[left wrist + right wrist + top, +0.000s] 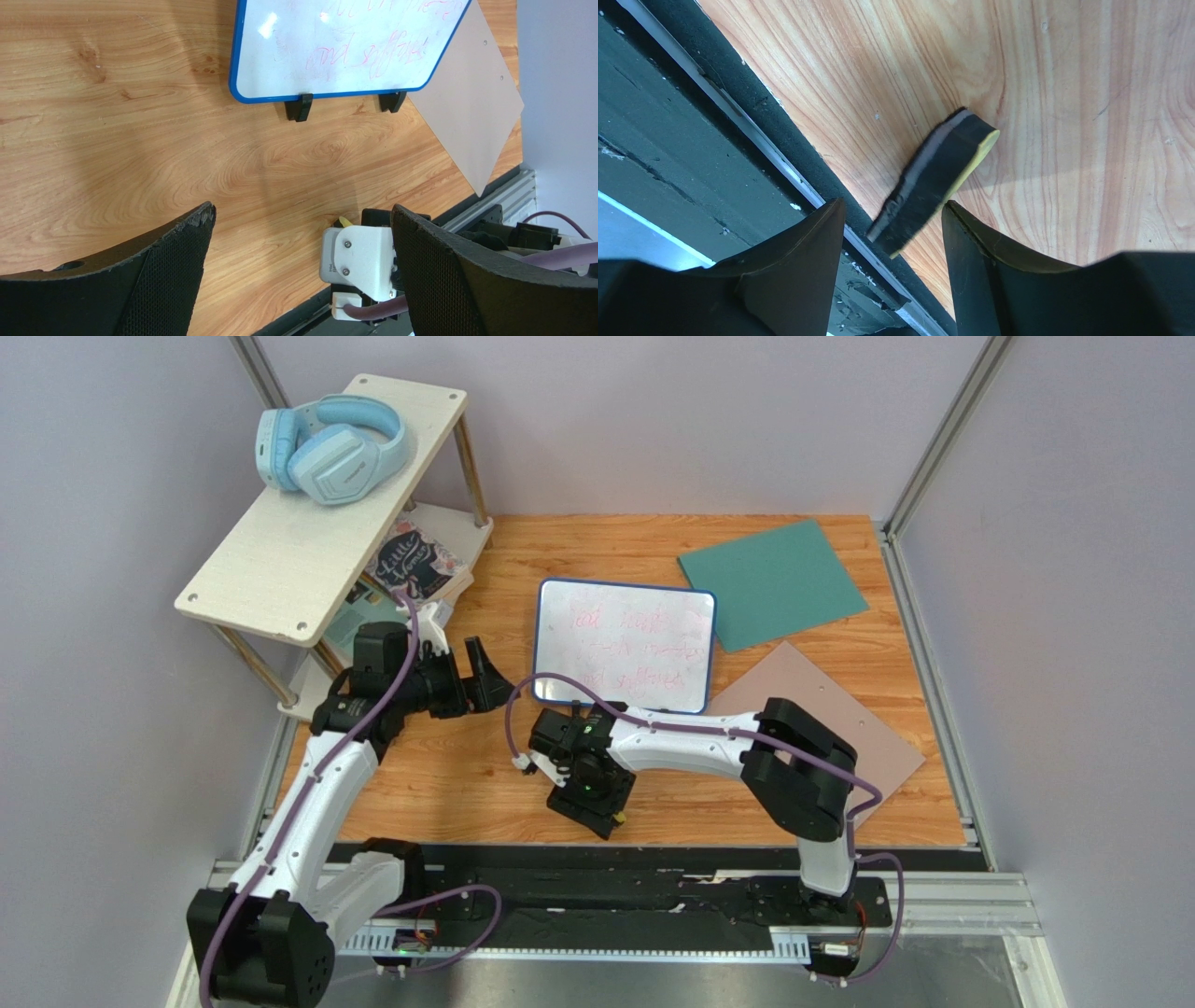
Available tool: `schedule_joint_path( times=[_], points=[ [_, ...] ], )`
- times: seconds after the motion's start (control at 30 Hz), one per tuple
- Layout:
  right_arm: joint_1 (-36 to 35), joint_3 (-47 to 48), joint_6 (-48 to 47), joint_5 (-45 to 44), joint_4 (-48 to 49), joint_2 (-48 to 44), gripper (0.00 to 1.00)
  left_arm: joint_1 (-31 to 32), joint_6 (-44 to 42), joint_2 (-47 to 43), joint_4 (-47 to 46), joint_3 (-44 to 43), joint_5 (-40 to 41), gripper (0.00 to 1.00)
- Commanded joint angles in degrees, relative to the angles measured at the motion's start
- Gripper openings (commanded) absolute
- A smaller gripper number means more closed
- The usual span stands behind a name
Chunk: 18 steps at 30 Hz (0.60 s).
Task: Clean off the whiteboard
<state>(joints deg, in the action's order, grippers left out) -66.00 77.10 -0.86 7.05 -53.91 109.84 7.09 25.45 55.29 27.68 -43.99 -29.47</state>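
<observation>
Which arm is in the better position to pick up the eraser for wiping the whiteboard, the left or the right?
Right. The right tool is open around the eraser at the table's near edge. The left tool hovers open beside the whiteboard, away from the eraser.

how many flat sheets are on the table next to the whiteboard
2. A teal sheet lies far right of the whiteboard; a grey-brown sheet lies nearer, partly behind the right arm. The arms may hide more.

I'm looking into a robotics lab cell: plain lilac panels (631, 420) on aluminium posts (943, 434) box in my wooden bench (463, 784), with a metal mounting rail (968, 903) along its near edge.
</observation>
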Motion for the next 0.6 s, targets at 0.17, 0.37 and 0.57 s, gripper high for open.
schedule_joint_path(
  times=[0.17, 0.37, 0.57],
  points=[
    [-0.6, 1.4, 0.5, -2.8, 0.1, -6.1, 0.58, -0.2, -0.8, 0.6, 1.3, -1.5, 1.7, 0.98],
    [-0.6, 2.4, 2.0, -4.2, 0.1, -5.7, 0.58, -0.2, -0.9, 0.8, 0.9, -0.3, 2.1, 0.98],
    [-0.7, 4.5, 1.2, -2.5, -1.3, 0.1, 0.58, -0.2, -1.5, 0.9, 1.9, -0.6, 2.5, 0.98]
  ],
)
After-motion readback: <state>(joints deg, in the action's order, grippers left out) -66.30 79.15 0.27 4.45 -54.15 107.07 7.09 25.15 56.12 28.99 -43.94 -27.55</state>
